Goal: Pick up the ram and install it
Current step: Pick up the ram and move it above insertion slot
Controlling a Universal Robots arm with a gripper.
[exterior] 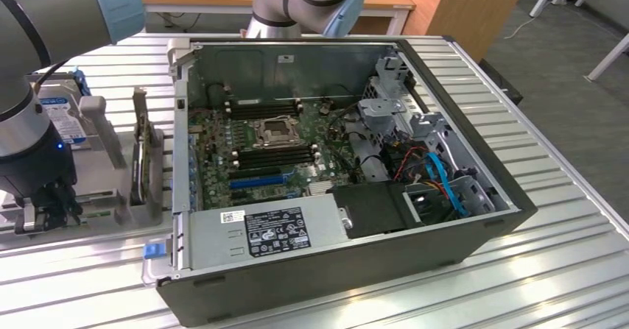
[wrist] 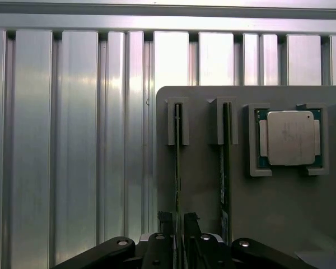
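The ram (wrist: 177, 162) is a thin green stick standing on edge in a slot of a grey holder plate (wrist: 201, 185), seen edge-on in the wrist view. My gripper (wrist: 178, 217) straddles its near end, one finger on each side, but the fingers (wrist: 166, 221) do not press against the board. A second ram stick (wrist: 224, 162) stands in the neighbouring slot, untouched. In the exterior view my gripper (exterior: 44, 210) is down low over the holder at the exterior view's left, beside the open computer case (exterior: 472, 233).
A square silver processor (wrist: 290, 137) lies in a recess on the holder, beyond the second stick. A hard drive with a blue-and-white label (exterior: 61, 115) stands behind my arm. The motherboard's black memory slots (exterior: 277, 156) lie inside the case. The ribbed metal table (wrist: 73, 140) surrounds everything.
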